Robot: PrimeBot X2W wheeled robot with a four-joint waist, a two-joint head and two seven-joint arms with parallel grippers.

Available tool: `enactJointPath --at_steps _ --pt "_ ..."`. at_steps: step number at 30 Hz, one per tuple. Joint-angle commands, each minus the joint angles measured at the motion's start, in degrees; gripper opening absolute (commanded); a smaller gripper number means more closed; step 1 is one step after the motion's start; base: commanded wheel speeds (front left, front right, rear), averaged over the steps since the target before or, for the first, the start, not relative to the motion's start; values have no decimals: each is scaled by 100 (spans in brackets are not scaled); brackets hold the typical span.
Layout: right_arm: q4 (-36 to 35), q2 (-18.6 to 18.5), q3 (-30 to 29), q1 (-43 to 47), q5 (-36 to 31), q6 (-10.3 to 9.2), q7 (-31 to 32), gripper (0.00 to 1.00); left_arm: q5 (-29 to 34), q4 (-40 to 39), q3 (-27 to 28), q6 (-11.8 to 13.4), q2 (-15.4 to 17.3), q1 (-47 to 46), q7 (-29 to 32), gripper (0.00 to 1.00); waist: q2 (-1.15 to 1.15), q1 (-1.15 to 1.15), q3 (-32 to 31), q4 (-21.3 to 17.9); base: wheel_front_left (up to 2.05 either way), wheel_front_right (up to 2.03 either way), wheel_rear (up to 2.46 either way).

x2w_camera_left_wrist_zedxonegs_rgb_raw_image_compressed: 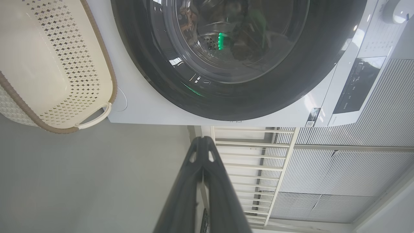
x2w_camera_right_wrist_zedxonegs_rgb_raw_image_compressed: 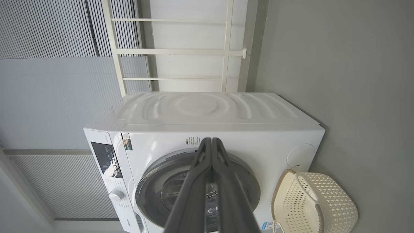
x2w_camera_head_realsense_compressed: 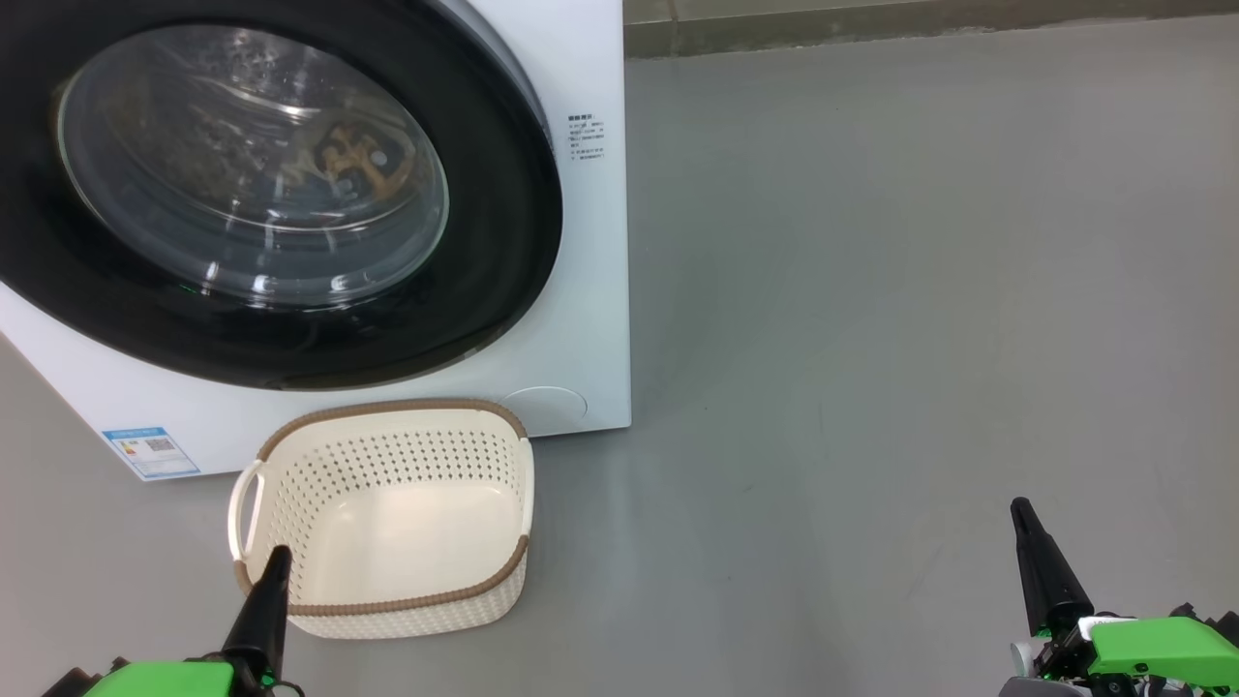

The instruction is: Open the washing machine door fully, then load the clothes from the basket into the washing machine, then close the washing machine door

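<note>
— Where is the left gripper (x2w_camera_head_realsense_compressed: 279, 554)?
— Near left, low. Its two dark fingers are pressed together into a single spike that points toward the far side, tip leaning a touch right.
— And the right gripper (x2w_camera_head_realsense_compressed: 1019, 505)?
— Near right, well apart from the other. It is closed the same way, tip leaning slightly left.
— The wrists?
— The left wrist (x2w_camera_head_realsense_compressed: 160, 680) and right wrist (x2w_camera_head_realsense_compressed: 1157, 647) are bright green, sitting just behind the fingers at the near edge.
— Seen up close?
— In both wrist views the fingertips touch, with a thin slit lower down.
</note>
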Motion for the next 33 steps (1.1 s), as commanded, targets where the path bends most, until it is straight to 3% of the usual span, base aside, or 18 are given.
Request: enactJointPath --at_steps 1,33 --pt "-141 -70 155 -255 21 -5 44 0 -18 -159 208 -17 68 -237 32 0 0 0 0 0 0 0 0" --pt "-141 -70 155 -255 21 -5 44 0 -14 -159 212 -17 65 -237 36 0 0 0 0 0 0 0 0"
